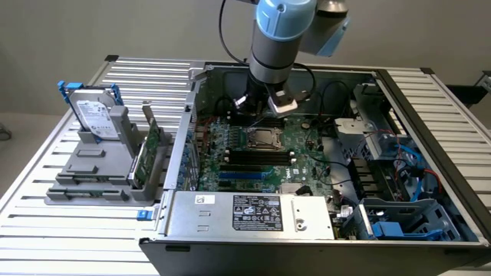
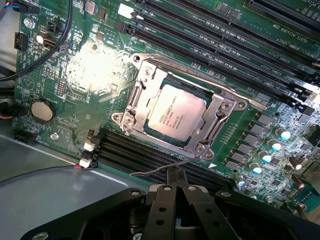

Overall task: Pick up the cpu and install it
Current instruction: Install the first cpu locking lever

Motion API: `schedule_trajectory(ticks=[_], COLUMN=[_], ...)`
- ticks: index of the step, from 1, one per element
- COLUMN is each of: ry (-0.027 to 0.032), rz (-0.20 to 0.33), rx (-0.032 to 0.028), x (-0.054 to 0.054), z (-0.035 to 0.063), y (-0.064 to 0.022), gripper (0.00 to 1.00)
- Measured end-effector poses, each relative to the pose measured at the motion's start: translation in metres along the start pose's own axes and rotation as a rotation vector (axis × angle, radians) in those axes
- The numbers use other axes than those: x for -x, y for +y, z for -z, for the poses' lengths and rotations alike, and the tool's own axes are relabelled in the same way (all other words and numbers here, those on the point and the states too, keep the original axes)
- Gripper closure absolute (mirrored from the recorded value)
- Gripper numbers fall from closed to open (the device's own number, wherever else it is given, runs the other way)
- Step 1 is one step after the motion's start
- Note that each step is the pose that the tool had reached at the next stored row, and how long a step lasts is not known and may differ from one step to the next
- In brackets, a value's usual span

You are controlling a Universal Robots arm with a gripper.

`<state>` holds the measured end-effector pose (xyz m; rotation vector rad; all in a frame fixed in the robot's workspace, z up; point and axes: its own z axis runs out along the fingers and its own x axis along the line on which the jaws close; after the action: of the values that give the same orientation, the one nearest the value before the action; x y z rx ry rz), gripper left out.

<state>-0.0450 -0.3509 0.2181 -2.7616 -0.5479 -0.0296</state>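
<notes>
A slatted metal surface (image 1: 69,241) carries an open computer case (image 1: 307,250), with the arm (image 1: 276,34) reaching down into it over the green motherboard (image 1: 307,164). On the exterior view's left, well apart from the case, a hard drive (image 1: 96,118) stands upright in a grey holder. The tool (image 2: 175,175) hangs just above the board with its fingers pressed together, holding nothing. Near it, the cpu (image 2: 177,112) lies flat in its socket, metal frame (image 2: 140,95) around its edges.

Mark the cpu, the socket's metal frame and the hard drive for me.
cpu (image 2: 176,114): wrist view, middle of its silver top.
socket frame (image 2: 216,120): wrist view, on its metal side bar.
hard drive (image 1: 96,118): exterior view, on its white label.
</notes>
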Motion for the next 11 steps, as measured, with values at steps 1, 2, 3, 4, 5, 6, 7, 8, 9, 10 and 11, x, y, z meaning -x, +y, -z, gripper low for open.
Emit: schedule_trajectory(ticks=[1, 2, 3, 4, 5, 6, 7, 8, 9, 10, 11], ry=[0.0, 0.0, 0.0, 0.0, 0.0001, 0.0, -0.0001, 0.0, 0.0, 0.0, 0.0], rz=[0.0, 0.0, 0.0, 0.0, 0.0, 0.0, 0.0, 0.0, 0.0, 0.0, 0.0], rx=[-0.0001, -0.0001, -0.0001, -0.0001, -0.0001, -0.0001, 0.0, -0.0001, -0.0001, -0.0001, 0.0], x=[-0.0001, -0.0003, -0.0006, -0.0008, -0.0012, -0.0015, -0.0019, -0.0023, -0.0027, -0.0031, -0.0034], z=[0.0, 0.0, 0.0, 0.0, 0.0001, 0.0001, 0.0002, 0.0001, 0.0001, 0.0001, 0.0001], y=[0.0001, 0.0002, 0.0003, 0.0004, 0.0006, 0.0007, 0.0009, 0.001, 0.0012, 0.0014, 0.0016], gripper=[0.89, 0.89, 0.89, 0.89, 0.89, 0.89, 0.89, 0.89, 0.89, 0.89, 0.89])
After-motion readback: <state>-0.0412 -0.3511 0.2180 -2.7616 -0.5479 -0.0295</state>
